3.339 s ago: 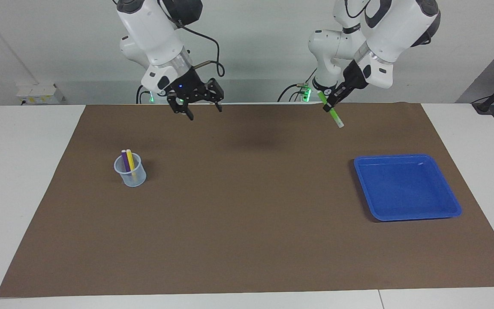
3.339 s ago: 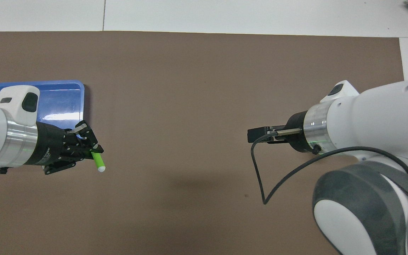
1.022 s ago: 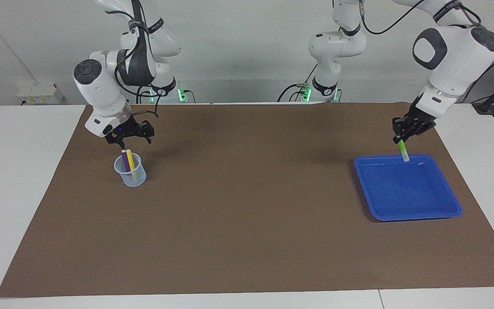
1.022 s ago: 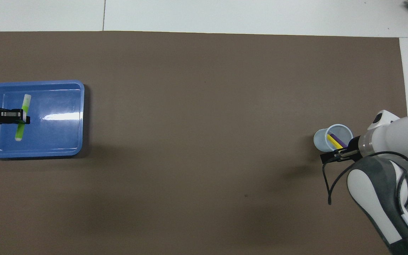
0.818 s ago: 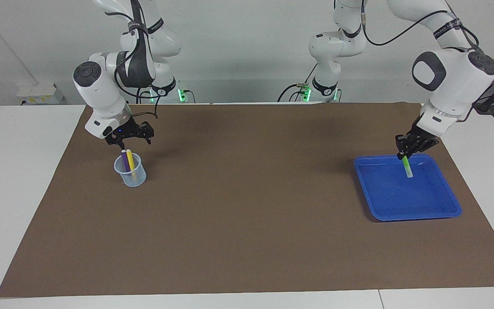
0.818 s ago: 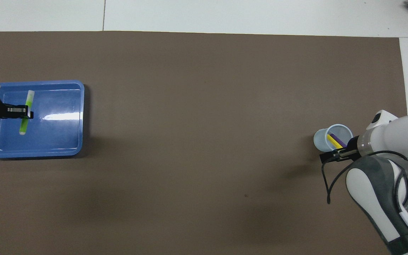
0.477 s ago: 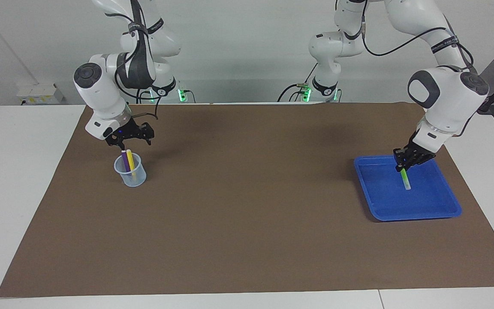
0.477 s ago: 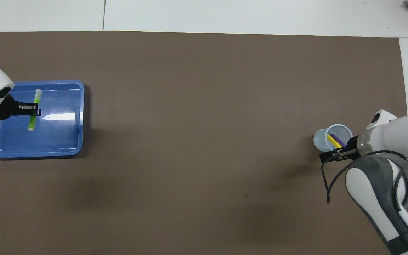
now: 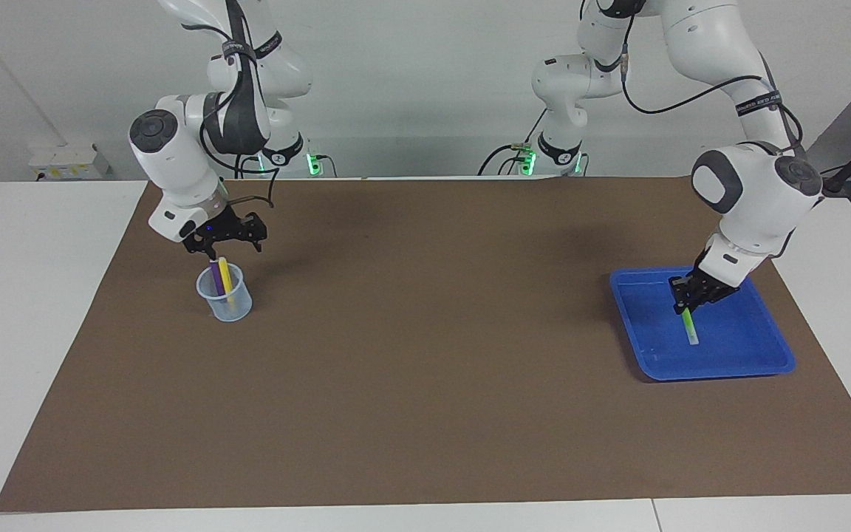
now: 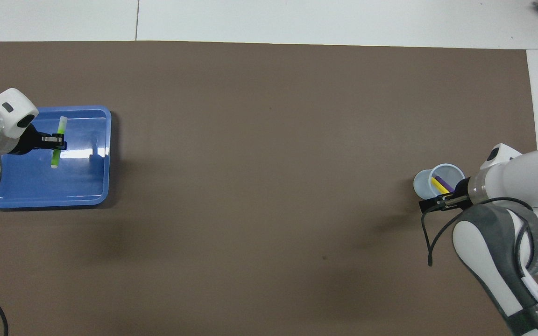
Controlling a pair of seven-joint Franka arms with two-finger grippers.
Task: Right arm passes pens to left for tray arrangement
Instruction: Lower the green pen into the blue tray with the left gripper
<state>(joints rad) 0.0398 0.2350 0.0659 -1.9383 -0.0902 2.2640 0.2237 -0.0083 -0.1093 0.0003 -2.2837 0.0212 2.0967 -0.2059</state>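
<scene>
The blue tray point(image 9: 728, 366) lies toward the left arm's end of the table. My left gripper point(image 9: 682, 299) hangs low over the tray, shut on the green pen point(image 9: 690, 329). The pen slants down with its pale tip close to the tray floor. From overhead, the green pen point(image 10: 57, 149) crosses the left gripper point(image 10: 58, 141) over the tray point(image 10: 82, 182). My right gripper point(image 9: 224, 247) is open just above a small translucent cup point(image 9: 232, 307). The purple pen point(image 9: 215, 275) and the yellow pen point(image 9: 225, 278) stand in that cup.
A brown mat point(image 9: 425, 355) covers most of the white table. The cup point(image 10: 424, 185) stands toward the right arm's end. A black cable point(image 10: 430, 242) loops off the right wrist.
The left gripper has come down with the green pen, from high up off the tray, near the robots, to low over the tray's middle. The right gripper has come down over the cup.
</scene>
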